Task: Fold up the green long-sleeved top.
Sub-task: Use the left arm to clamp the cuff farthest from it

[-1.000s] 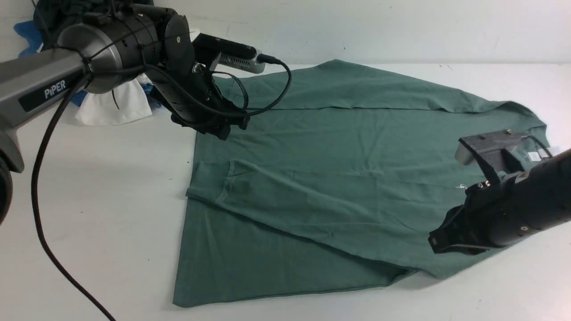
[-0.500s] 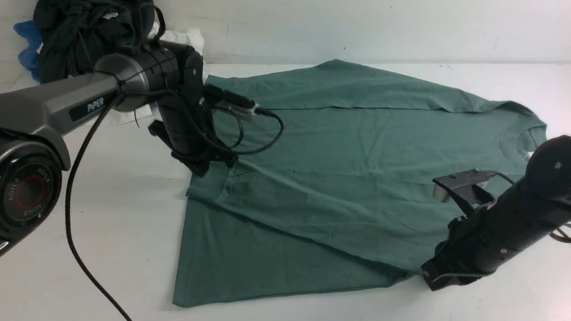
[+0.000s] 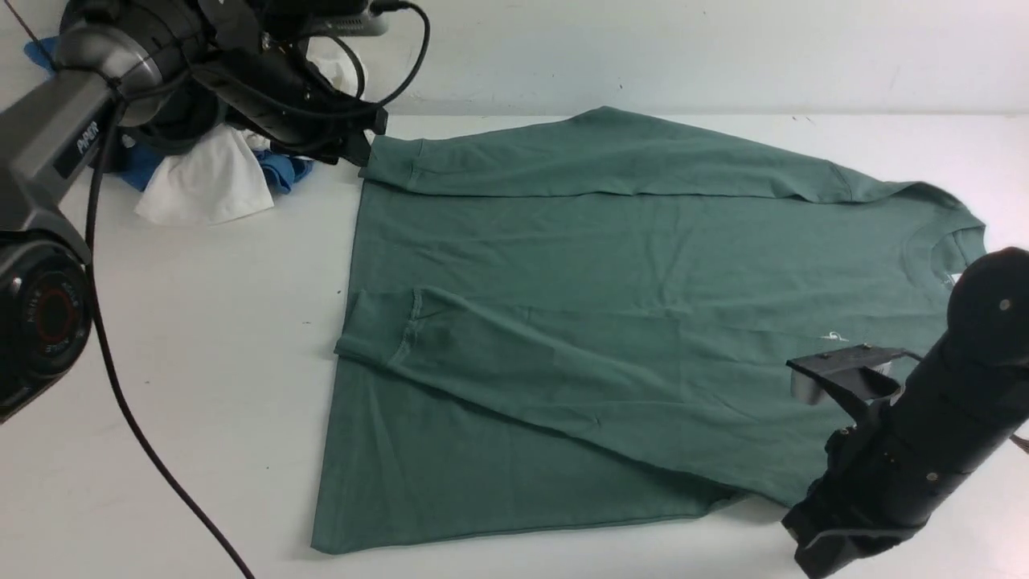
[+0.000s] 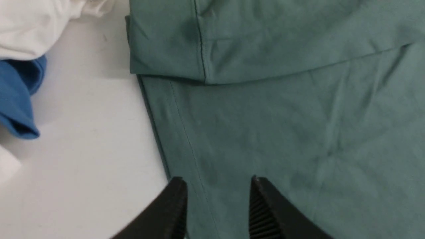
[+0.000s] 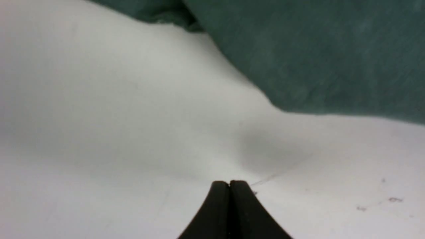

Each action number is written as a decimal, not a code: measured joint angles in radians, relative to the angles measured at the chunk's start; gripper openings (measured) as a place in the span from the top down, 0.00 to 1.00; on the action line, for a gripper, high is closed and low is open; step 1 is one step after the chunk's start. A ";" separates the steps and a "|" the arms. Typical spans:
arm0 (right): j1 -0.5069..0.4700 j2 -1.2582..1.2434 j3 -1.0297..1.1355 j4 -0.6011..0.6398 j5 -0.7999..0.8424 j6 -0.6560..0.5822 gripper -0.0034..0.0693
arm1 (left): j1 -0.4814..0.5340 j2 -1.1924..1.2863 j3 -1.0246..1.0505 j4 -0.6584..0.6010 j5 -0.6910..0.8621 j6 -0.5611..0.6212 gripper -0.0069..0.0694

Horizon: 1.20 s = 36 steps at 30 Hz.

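1. Far left of the frame: the left arm's black cable [image 3: 120, 402] trails down across the bare white table [image 3: 201, 362]; from the frame's left edge to the garment's hem the surface is open.
2. Upper left: a white garment [image 3: 205, 181] and a blue garment [image 3: 281, 170] lie heaped by the back wall [image 3: 683, 48], close beside the far left corner of the spread cloth.
3. At that same corner hangs the left gripper [image 4: 217, 181]; its wrist view shows the jaws parted with nothing between them, poised over the hem edge where cloth meets table.
4. Centre of the frame: the green long-sleeved top [image 3: 611, 322] lies flat, hem to the left, collar [image 3: 949, 249] to the right; one sleeve is folded along the far edge, its cuff [image 3: 394, 161] at the upper left corner; the other sleeve [image 3: 514, 362] lies slanted across the body, ending near the left hem; a strip of bare table runs below the near edge.
5. Lower right: the right gripper [image 5: 229, 183] has its jaws pressed together on nothing; it sits over bare table just off the top's near edge, not touching the cloth.
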 joint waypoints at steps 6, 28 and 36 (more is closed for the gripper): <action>0.105 -0.103 -0.044 0.001 -0.131 0.000 0.97 | 0.004 0.197 -0.200 -0.005 -0.056 -0.009 0.37; 0.224 0.027 -0.050 0.083 -0.413 -0.051 0.97 | 0.000 0.422 -0.379 -0.123 -0.337 0.020 0.60; 0.224 0.027 -0.050 0.083 -0.384 -0.051 0.97 | 0.000 0.420 -0.390 -0.124 -0.302 0.067 0.79</action>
